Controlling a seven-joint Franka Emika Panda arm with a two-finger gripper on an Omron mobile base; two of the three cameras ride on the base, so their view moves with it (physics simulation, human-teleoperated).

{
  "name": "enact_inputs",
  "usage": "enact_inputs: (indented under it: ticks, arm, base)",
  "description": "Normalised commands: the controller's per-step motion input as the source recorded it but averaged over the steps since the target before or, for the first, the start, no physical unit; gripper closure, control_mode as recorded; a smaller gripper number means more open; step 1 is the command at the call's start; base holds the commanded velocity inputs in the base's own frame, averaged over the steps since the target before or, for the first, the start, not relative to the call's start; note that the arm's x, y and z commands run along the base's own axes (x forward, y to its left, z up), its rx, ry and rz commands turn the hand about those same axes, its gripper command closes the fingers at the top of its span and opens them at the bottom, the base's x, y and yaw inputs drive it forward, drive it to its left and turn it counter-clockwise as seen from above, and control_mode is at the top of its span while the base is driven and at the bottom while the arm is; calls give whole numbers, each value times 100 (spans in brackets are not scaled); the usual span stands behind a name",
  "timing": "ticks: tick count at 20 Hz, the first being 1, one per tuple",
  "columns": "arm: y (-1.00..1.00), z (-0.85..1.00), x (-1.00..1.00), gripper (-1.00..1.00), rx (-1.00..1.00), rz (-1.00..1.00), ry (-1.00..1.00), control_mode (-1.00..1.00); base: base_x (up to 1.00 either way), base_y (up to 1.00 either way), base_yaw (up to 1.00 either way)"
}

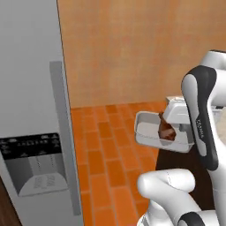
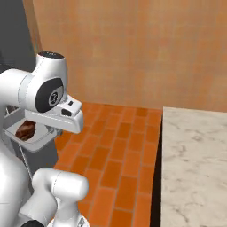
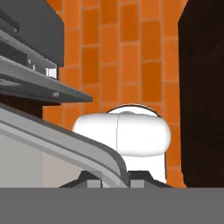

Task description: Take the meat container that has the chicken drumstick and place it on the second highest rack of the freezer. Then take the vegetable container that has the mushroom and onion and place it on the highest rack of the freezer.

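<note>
The meat container (image 1: 148,130), a pale grey tray, hangs in the air over the orange tile floor with the brown chicken drumstick (image 1: 166,130) inside. My gripper (image 1: 175,126) is shut on its right rim. From the right base view the container (image 2: 37,141) and drumstick (image 2: 25,129) sit at the left, partly behind my hand. In the hand view the tray's curved rim (image 3: 83,146) runs between my fingertips (image 3: 92,178). The vegetable container is out of view.
The grey freezer door (image 1: 31,88) stands open at the left, with a vertical handle (image 1: 62,132) and a dispenser panel (image 1: 33,163). A marble counter (image 2: 195,155) on a dark cabinet lies at the right. A tan wall (image 1: 141,48) backs the tiled floor (image 1: 101,150).
</note>
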Motion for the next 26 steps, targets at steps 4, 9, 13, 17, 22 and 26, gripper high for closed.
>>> enact_inputs:
  ticks: [4, 9, 13, 17, 22, 26]
  arm:
    - [0, 0, 0, 100, 0, 0, 0, 100]
    - [0, 0, 0, 100, 0, 0, 0, 100]
    - [0, 0, 0, 100, 0, 0, 0, 100]
    - [0, 0, 0, 100, 0, 0, 0, 100]
    - [0, 0, 0, 100, 0, 0, 0, 100]
    - [0, 0, 0, 100, 0, 0, 0, 100]
  base:
    - [100, -38, 0]
    - [100, -48, 10]
    - [100, -16, 30]
    - [61, -3, 65]
    - [20, 0, 76]
    - [20, -3, 73]
